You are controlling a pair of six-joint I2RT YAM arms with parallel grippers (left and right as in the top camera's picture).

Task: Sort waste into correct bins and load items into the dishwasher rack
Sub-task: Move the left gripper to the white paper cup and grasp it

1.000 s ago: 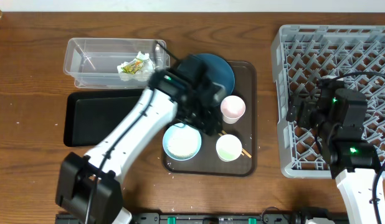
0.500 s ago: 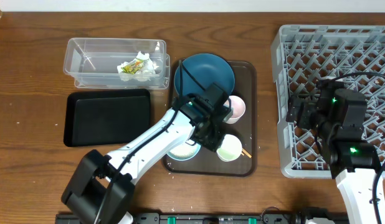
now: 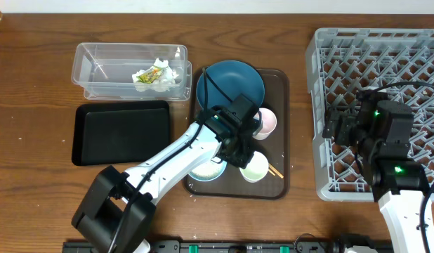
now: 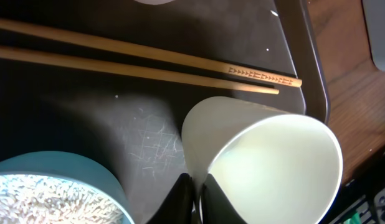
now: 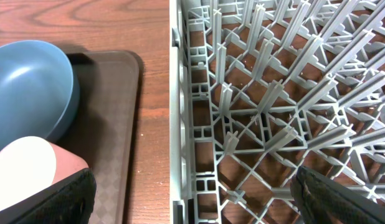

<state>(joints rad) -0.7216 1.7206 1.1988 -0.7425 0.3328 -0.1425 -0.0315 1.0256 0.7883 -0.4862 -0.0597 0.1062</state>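
Wooden table (image 3: 34,70) bears brown tray (image 3: 277,98), grey rack (image 3: 385,63).

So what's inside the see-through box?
Inside the clear tub lie a crumpled white tissue and a yellow-green snack wrapper, bunched at its right end. Whatever might sit beneath that pile is covered.

Wood tabletop (image 3: 34,84), dark grain, 4 things directly on it. Brown tray (image 3: 281,126) lies right under the left end effector (image 3: 243,158). Black tray (image 3: 122,133) sits to the end effector's left, near the brown tray's edge. Clear tub (image 3: 87,74) is left & farther out, just beyond the black tray, beside the brown tray's corner. Grey rack (image 3: 357,56) is off to the right, w/ a strip of bare wood btwn it & the brown tray.
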